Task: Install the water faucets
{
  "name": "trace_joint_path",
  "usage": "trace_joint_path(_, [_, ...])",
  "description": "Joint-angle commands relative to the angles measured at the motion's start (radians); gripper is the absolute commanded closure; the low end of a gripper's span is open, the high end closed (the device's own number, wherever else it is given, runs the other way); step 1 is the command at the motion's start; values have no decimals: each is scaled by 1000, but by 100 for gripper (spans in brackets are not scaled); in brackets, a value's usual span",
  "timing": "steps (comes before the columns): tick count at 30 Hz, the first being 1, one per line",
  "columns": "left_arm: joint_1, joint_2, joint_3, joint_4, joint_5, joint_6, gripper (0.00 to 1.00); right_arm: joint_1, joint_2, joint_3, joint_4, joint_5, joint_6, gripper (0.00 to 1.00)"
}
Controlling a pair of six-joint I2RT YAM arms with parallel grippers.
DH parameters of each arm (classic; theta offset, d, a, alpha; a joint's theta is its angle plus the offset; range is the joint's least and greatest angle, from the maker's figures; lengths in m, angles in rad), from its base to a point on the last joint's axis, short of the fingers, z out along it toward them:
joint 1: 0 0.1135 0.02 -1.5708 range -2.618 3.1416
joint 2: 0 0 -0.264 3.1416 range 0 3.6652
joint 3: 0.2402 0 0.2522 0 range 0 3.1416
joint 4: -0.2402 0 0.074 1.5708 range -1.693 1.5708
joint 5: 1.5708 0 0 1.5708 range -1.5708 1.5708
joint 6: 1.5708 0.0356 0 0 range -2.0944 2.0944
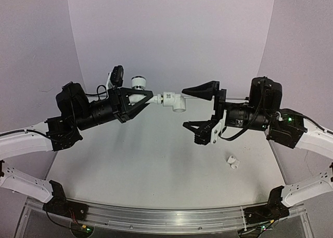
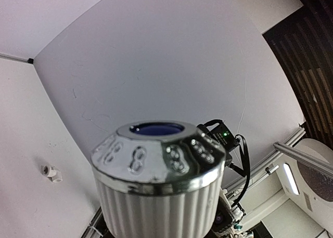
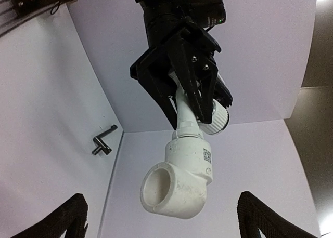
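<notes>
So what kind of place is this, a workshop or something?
Probably a robotics lab test bench, not a real workshop: a plain white table with a curved white backdrop, two robot arms bolted to a metal rail, one holding up a white plastic faucet.

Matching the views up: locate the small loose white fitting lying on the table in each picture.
Top external: the small fitting lies lower right of centre.
Left wrist: the small fitting sits low at the left edge.
Right wrist: not in it.
Shared landmark: the ribbed knob of the faucet, in all three views.
</notes>
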Motion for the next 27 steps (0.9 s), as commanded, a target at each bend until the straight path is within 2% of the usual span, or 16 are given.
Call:
trace_joint_path(1, [4,17,57,131,71,-45,100,17,13,-23,206,45,-178,9])
trace_joint_path(6, [4,36,63,145,116,-46,100,21,43,-44,296,45,-227,30])
trace_joint_path(11, [4,26,57,135,124,-16,100,28,48,0,248,17,-140,49])
trace_joint_path(15, [4,11,53,106,126,74,100,31,62,70,158,12,48,62])
trace_joint_path(20, [4,-7,37,68,120,217,100,31,100,188,42,-1,335,69])
trace_joint_path(27, [4,3,84,-9,225,378,100,32,128,268,-89,-66,682,75])
